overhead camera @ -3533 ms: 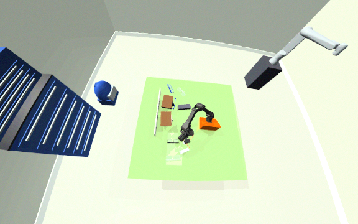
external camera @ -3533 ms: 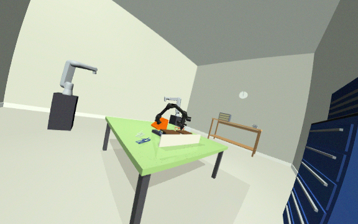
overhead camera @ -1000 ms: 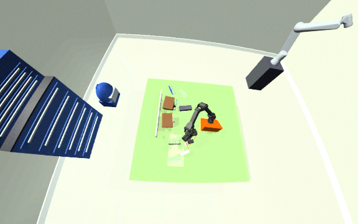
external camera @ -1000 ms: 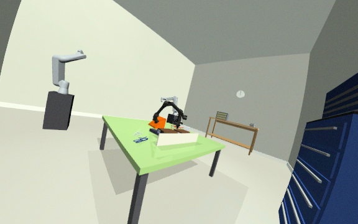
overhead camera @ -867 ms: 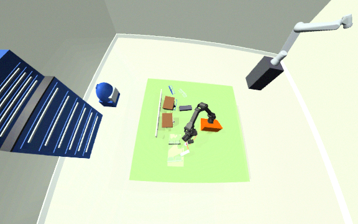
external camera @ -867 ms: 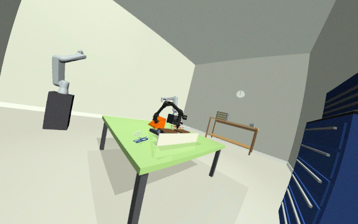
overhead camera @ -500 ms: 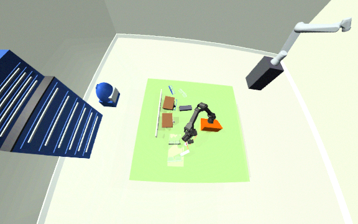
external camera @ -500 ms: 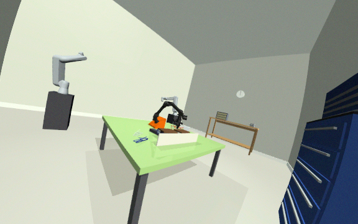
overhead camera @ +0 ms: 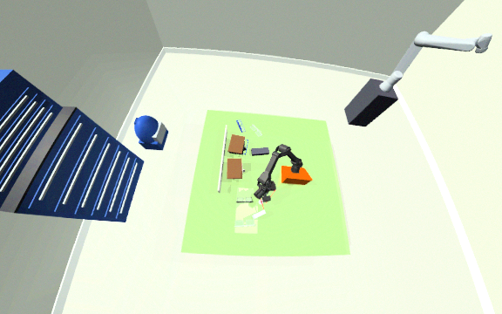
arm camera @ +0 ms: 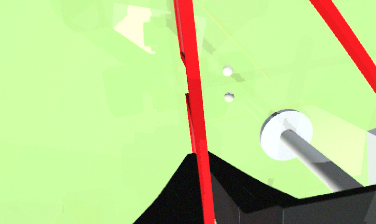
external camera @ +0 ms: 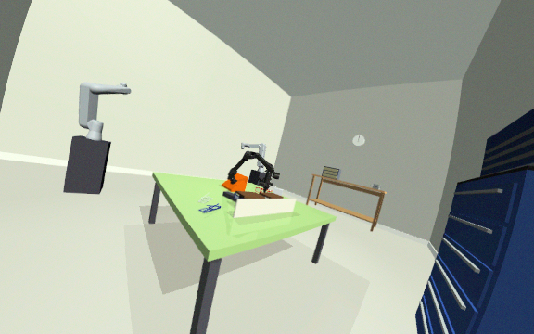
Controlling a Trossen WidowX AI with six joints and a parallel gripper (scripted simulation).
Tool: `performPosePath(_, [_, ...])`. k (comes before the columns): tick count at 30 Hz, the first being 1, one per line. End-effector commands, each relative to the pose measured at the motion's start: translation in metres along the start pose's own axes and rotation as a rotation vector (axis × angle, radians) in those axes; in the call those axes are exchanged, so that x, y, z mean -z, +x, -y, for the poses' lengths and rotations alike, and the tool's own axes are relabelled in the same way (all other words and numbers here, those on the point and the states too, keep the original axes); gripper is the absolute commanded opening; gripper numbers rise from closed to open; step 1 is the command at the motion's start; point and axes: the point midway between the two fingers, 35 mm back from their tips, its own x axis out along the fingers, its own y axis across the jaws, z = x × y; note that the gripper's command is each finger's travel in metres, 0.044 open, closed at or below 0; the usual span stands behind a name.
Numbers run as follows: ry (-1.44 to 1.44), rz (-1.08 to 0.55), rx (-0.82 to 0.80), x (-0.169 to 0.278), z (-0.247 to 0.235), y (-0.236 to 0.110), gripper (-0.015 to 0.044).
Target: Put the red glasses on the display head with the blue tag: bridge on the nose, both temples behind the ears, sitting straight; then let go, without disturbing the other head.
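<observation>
My gripper [overhead camera: 263,198] [external camera: 263,187] [arm camera: 198,161] is shut on the red glasses [arm camera: 191,85] [overhead camera: 262,202]. In the wrist view one red temple runs up from between the black fingers, and a second red bar [arm camera: 351,42] crosses the top right. A clear lens with two small white nose pads [arm camera: 228,71] lies between them. The glasses hang a little above the green table [overhead camera: 303,218] [external camera: 230,232] [arm camera: 64,125]. Two brown display heads [overhead camera: 236,144] [overhead camera: 234,168] stand to the left of the gripper, apart from it. A blue mark shows beside the farther head. In the exterior view the heads [external camera: 267,195] are mostly hidden.
A white disc on a grey rod [arm camera: 286,135] stands below the glasses. A long white panel [overhead camera: 222,159] [external camera: 262,207] stands to the left of the heads. Blue glasses [overhead camera: 240,126] [external camera: 209,210], clear glasses [overhead camera: 256,129] and a dark case [overhead camera: 260,151] lie farther off. The arm's orange base [overhead camera: 296,175] is to the right.
</observation>
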Motion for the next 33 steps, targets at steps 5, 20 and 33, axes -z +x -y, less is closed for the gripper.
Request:
performPosePath(5, [-0.001, -0.004, 0.001, 0.006, 0.000, -0.001, 0.0000])
performPosePath(20, [-0.001, -0.004, 0.003, 0.012, 0.002, -0.051, 0.0000])
performPosePath(33, [0.148, -0.004, 0.005, 0.012, 0.007, -0.062, 0.0000])
